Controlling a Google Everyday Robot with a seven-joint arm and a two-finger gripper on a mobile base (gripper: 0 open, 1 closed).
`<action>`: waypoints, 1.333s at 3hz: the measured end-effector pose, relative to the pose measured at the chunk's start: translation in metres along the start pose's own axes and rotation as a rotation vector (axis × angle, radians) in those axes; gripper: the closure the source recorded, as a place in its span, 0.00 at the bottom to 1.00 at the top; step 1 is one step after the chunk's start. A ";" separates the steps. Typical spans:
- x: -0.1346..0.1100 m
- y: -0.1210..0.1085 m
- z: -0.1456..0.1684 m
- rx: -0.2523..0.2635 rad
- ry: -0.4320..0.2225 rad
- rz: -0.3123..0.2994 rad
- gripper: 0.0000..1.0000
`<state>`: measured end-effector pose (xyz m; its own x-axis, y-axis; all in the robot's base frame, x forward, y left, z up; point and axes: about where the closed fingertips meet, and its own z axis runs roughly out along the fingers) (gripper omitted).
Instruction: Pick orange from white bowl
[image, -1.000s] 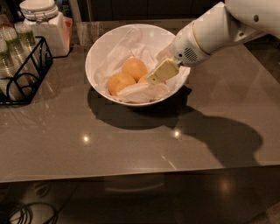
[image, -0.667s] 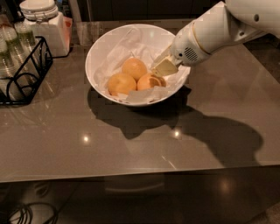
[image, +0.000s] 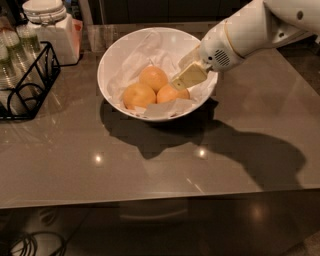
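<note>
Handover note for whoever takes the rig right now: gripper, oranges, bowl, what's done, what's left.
Gripper: reaching in over the right rim of the white bowl, tip at the top of the right-hand orange. No firm grasp is visible.
Things: the bowl sits on the grey table. Inside it, on crumpled white paper, lie the right-hand orange, a left orange and a back orange.
Done: the approach to the right-hand orange.
Left: secure the grip, lift that orange clear of the bowl.
</note>
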<state>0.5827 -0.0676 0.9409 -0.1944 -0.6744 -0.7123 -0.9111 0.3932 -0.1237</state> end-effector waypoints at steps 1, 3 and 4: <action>0.017 0.012 0.027 -0.074 -0.042 0.075 0.45; 0.029 0.023 0.049 -0.113 -0.065 0.131 0.44; 0.030 0.023 0.054 -0.118 -0.063 0.138 0.40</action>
<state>0.5753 -0.0450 0.8795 -0.3005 -0.5773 -0.7592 -0.9146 0.4003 0.0576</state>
